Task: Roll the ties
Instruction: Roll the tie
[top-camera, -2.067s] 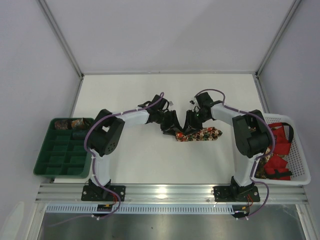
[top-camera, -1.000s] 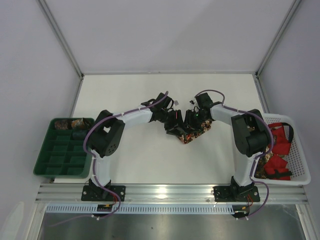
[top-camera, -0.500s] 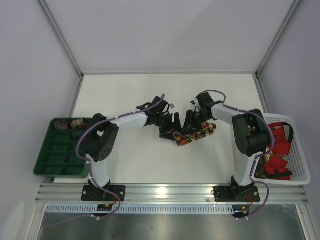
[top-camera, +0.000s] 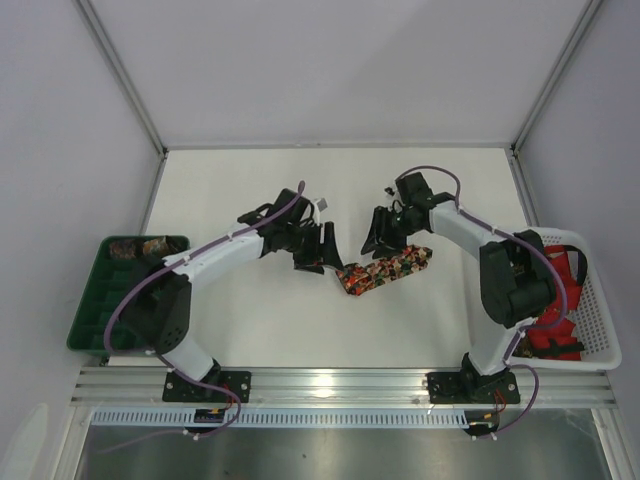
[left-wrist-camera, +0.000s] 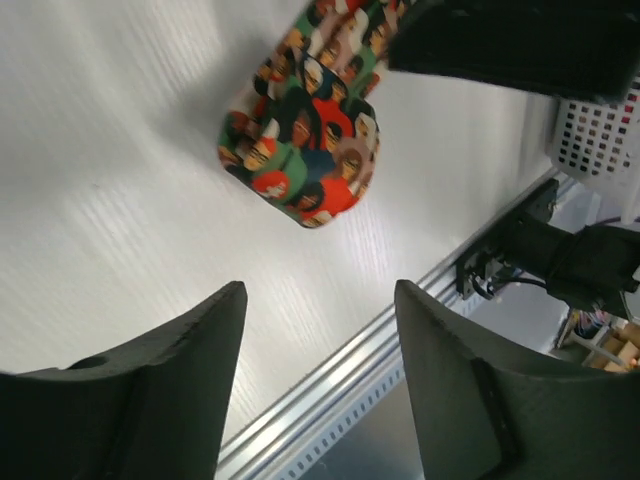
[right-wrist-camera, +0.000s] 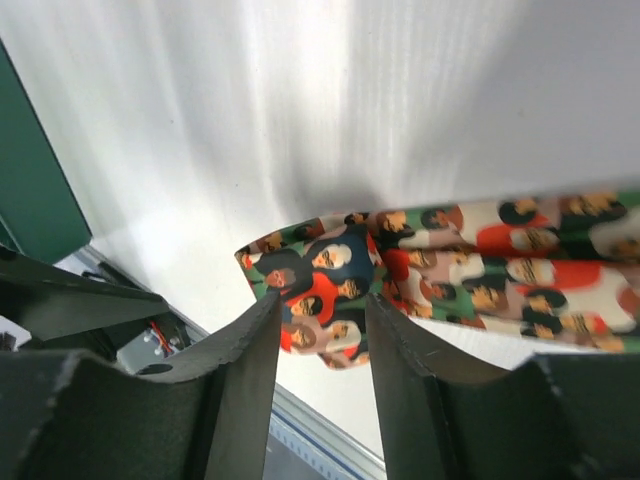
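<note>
One tie (top-camera: 386, 269), patterned with small faces in red, green and dark blue, lies folded in a short slanted strip on the white table (top-camera: 260, 320). My left gripper (top-camera: 318, 260) hovers just left of its lower end, open and empty. In the left wrist view the tie (left-wrist-camera: 305, 140) lies well ahead of the gripper (left-wrist-camera: 320, 292). My right gripper (top-camera: 385, 243) hangs over the strip's far side, open. In the right wrist view the tie's folded end (right-wrist-camera: 320, 280) shows on the table through the gap of the gripper (right-wrist-camera: 322, 300), apart from both fingers.
A green compartment tray (top-camera: 100, 320) at the left edge holds rolled ties (top-camera: 135, 247) in its far cells. A white basket (top-camera: 600, 300) at the right edge holds red fabric (top-camera: 555, 300). An aluminium rail (top-camera: 340, 385) runs along the near edge.
Both grippers have opened and drawn away from the tie, the left one back to the left, the right one up and away. The tie has stayed a folded strip.
</note>
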